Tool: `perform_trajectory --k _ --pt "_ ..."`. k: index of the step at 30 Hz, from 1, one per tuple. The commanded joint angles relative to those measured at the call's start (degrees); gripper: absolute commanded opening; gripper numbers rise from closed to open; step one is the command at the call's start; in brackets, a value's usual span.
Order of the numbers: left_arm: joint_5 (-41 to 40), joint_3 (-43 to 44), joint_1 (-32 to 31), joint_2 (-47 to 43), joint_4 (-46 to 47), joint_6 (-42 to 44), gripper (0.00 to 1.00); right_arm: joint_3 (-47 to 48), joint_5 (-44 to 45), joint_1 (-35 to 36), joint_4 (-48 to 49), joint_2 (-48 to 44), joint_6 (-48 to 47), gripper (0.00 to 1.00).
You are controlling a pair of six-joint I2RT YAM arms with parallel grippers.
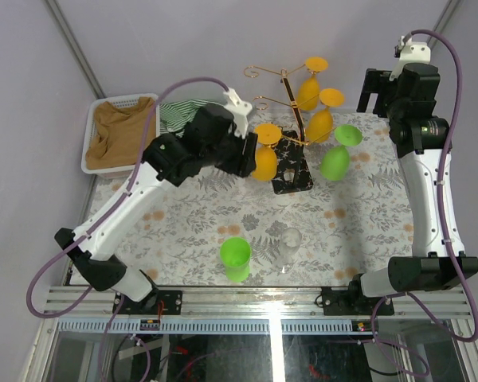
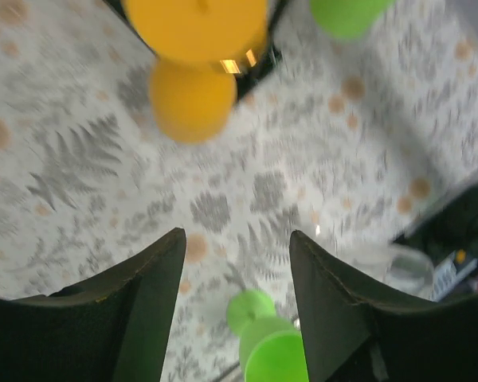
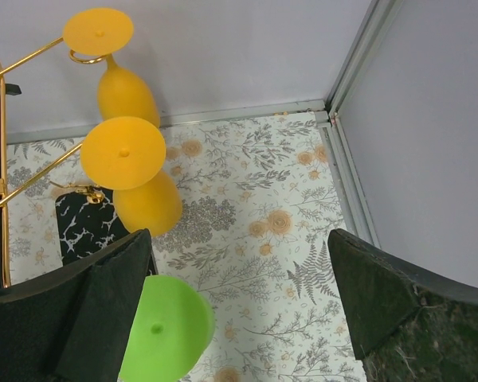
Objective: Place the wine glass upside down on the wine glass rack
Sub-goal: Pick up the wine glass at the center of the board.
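The gold wire rack [image 1: 291, 99] stands on its black patterned base [image 1: 293, 169] at the table's far middle. Three orange glasses hang upside down on it: two on the right [image 1: 309, 89] [image 1: 322, 119] and one on the left [image 1: 264, 157]. A green glass [image 1: 337, 157] also hangs on the right. Another green wine glass [image 1: 236, 259] stands on the table near the front; it also shows in the left wrist view [image 2: 267, 342]. My left gripper [image 1: 249, 153] is open and empty, just left of the left orange glass [image 2: 193, 72]. My right gripper [image 1: 374, 91] is open and empty, to the right of the rack.
A clear glass [image 1: 289, 247] stands right of the standing green glass. A white basket [image 1: 92, 135] with brown cloth sits at the far left, with a striped cloth [image 1: 179, 111] beside it. Grey walls bound the table's back and sides.
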Motion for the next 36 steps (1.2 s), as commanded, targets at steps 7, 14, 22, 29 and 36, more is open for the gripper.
perform_trajectory --k 7,14,22,29,36 --pt "13.1 -7.8 -8.9 -0.3 -2.7 4.6 0.52 0.5 1.3 -0.3 -0.3 -1.9 -0.4 0.99" --pt "20.2 -4.5 -13.1 4.5 -3.0 5.8 0.52 -1.1 2.0 -0.3 0.1 -3.2 -0.8 0.99" --pt "17.8 -0.9 -17.2 10.9 -6.1 7.5 0.49 -1.7 2.2 -0.3 0.3 -3.3 -1.2 0.99" --pt "17.3 -1.2 -17.7 11.8 -7.2 7.5 0.48 -2.3 2.6 -0.3 0.6 -3.5 -1.4 0.99" --pt "14.8 0.5 -18.0 11.4 -6.5 7.5 0.46 -0.9 1.7 -0.3 -0.9 -3.7 -1.5 0.99"
